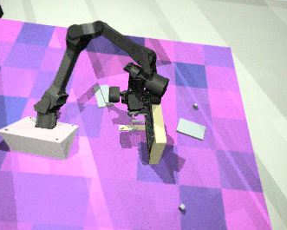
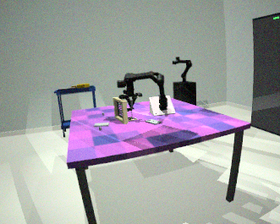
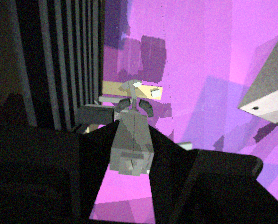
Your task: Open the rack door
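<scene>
A large worktop [image 1: 115, 192] [image 2: 159, 142] patterned in pink, purple and blue carries a black robot arm [image 1: 64, 72] [image 2: 144, 75] on a white base [image 1: 37, 145] [image 2: 169, 108], its arched links reaching over to a cream upright frame [image 1: 159, 135] [image 2: 123, 112] with a dark slatted door [image 1: 149, 128] [image 3: 60, 55]. The black tool [image 1: 138, 107] [image 2: 131, 104] [image 3: 132, 127] is clamped on the door's grey handle [image 3: 132, 142], which stands on the side of the door facing the base. Two pale flat slabs lie on the worktop, one on each side of the frame, and beyond the frame from the base are two tiny grey cubes, well apart.
</scene>
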### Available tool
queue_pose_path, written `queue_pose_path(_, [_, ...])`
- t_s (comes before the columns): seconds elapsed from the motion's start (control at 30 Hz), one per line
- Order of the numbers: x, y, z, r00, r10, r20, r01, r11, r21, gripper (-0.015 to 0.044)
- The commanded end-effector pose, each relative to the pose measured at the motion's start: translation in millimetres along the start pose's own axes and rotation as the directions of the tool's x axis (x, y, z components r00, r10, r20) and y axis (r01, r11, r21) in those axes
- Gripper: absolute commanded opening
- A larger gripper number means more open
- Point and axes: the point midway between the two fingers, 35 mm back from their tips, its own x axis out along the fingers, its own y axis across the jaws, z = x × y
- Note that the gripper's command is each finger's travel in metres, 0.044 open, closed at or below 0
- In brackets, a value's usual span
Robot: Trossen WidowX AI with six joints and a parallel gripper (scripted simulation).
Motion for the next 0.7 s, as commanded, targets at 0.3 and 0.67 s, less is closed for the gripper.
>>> queue_pose_path(0.3, [0, -14, 8, 1.000, -0.002, 0.004, 0.003, 0.975, -0.222, 0.0022])
queue_pose_path(0.67, [-1, -28, 18, 1.000, -0.003, 0.005, 0.004, 0.918, -0.397, 0.0022])
